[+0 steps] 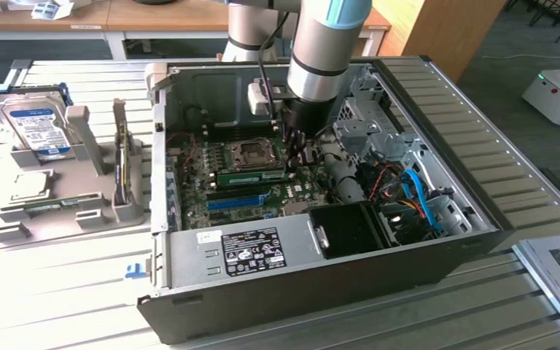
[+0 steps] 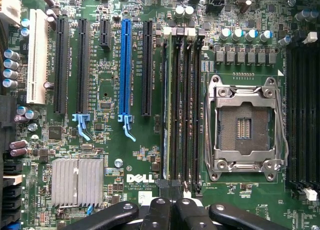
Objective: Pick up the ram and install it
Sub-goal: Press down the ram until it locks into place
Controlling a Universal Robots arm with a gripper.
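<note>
The ram (image 1: 251, 176) is a long green stick standing on edge in a memory slot of the motherboard, inside the open computer case (image 1: 475, 219). In the wrist view the ram (image 2: 165, 115) shows edge-on as a thin line in the slot nearest the blue slot (image 2: 125, 70). My gripper (image 1: 294, 154) reaches down into the case just above the ram's end at the exterior view's right. Its black fingers (image 2: 157, 212) are shut together with nothing between them, and the gripper (image 2: 169, 210) hangs over one end of the memory slots.
The empty CPU socket (image 2: 243, 127) lies beside the memory slots, and a black fan housing (image 1: 353, 230) and cables (image 1: 416, 197) crowd the case's near corner. On the exterior view's left, a grey holder (image 1: 95, 211) carries a hard drive (image 1: 37, 127) and a thin board on edge (image 1: 120, 171).
</note>
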